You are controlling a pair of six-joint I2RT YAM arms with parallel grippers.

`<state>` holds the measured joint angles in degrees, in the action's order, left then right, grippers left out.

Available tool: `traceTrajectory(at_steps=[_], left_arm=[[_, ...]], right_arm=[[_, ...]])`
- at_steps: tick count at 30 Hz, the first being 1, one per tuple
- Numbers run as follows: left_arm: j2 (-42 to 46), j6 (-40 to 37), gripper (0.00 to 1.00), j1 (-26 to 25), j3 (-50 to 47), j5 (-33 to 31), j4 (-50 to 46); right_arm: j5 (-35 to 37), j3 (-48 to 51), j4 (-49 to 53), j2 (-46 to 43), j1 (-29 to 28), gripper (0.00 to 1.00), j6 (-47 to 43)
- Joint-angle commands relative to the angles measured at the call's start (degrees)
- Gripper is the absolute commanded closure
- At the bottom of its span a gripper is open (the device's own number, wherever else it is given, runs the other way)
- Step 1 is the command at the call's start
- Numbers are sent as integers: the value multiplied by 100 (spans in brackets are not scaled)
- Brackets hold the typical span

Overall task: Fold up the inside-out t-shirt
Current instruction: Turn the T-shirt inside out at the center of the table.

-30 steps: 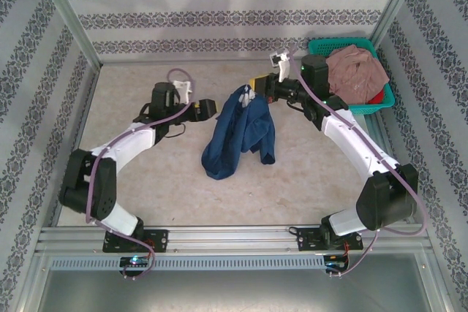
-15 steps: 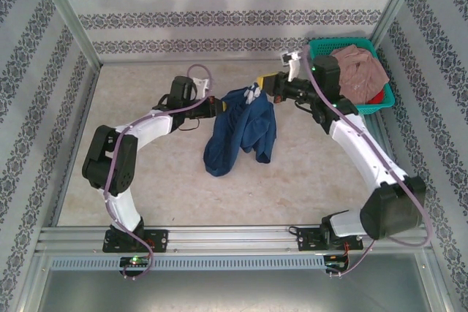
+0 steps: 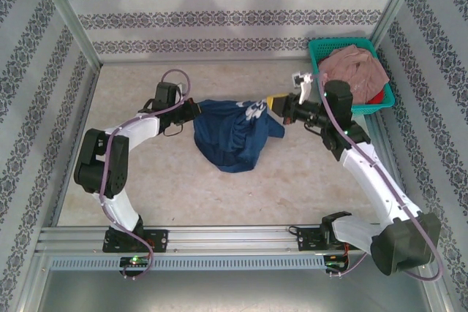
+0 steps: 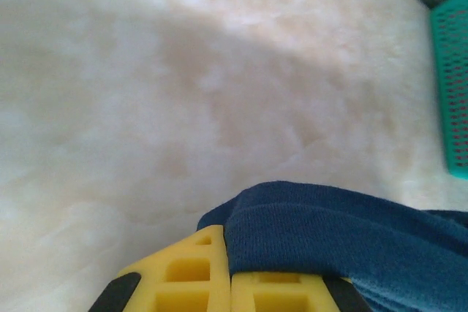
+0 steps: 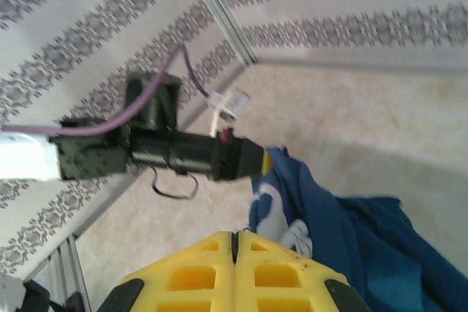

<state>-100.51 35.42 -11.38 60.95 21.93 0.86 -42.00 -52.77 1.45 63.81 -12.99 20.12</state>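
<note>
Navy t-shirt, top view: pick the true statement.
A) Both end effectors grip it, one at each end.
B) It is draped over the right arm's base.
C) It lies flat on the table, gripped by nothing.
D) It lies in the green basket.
A: the left end effector and the right end effector each clamp one end of the navy t-shirt, which spans between them.

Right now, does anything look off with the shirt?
Nothing is damaged or spilled. The shirt is strung between the left gripper and right gripper, both shut on it. Its lower part sags in a crumpled bunch on the table, not flat. The pink garment is heaped above the basket rim.
</note>
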Motion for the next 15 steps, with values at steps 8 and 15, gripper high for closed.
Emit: traceTrajectory(at_steps=[8, 15], left_arm=[[1425, -1154, 39, -318, -625, -240, -16], [1857, -2117, 29, -1353, -537, 1053, 177]], right_arm=[[182, 1076, 193, -255, -273, 100, -28], [426, 434, -19, 67, -618, 100, 632]])
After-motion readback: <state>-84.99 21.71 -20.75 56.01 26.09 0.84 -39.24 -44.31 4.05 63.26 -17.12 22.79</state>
